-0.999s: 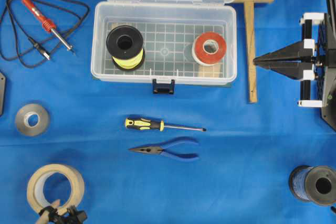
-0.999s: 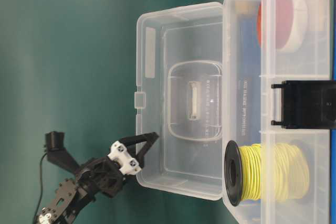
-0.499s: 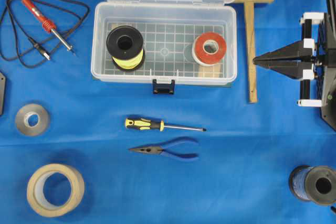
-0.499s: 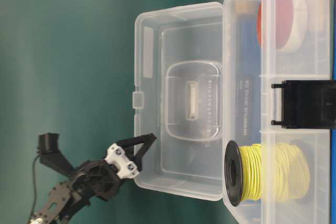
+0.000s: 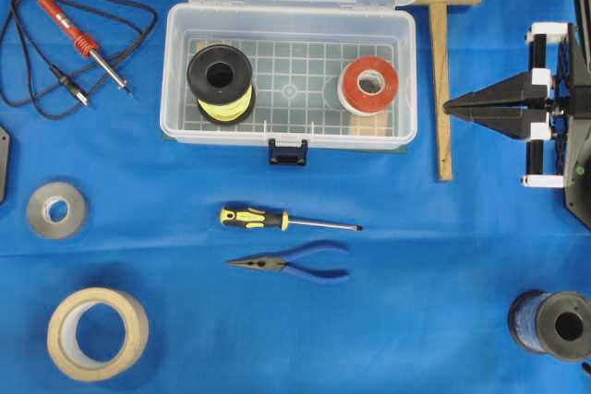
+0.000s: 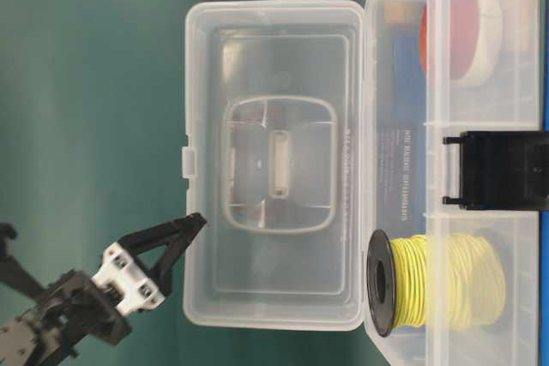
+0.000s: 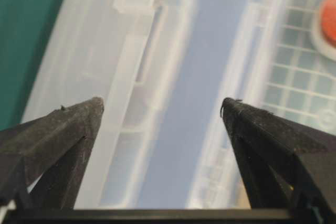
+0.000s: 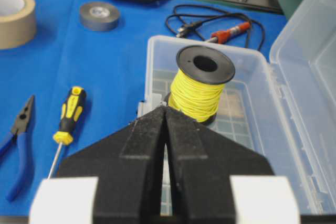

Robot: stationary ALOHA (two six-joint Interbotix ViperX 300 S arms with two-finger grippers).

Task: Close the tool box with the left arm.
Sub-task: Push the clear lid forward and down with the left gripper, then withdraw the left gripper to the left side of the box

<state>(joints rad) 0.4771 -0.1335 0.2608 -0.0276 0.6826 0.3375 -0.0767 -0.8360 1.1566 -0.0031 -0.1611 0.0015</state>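
The large clear plastic rectangular tool box point(image 5: 288, 76) sits on the blue cloth-covered table point(image 5: 443, 274) at the far middle of the overhead view, its base open upward and its hinged clear lid point(image 6: 274, 169) standing roughly upright behind it. In the table-level view the lid shows a moulded recessed panel at its centre and a small tab on its free edge; the dark blue front latch point(image 5: 287, 151) hangs at the near wall of the base. Inside the ribbed base stand a black spool of yellow wire point(image 5: 221, 83) toward one end and a roll of red tape point(image 5: 368, 86) toward the other, well apart. The left arm's black gripper point(image 6: 178, 244) with long pointed triangular fingers sits behind the lid near its free edge, its fingers spread apart and holding nothing; the wrist view shows both tips point(image 7: 86, 111) framing the lid's translucent rim. The right black gripper point(image 5: 450, 108) rests at the table's side beside a wooden mallet point(image 5: 441, 62), its fingers pressed together on nothing. Near the box's front lie a yellow-and-black screwdriver point(image 5: 286, 220) and blue-handled pliers point(image 5: 291, 265).
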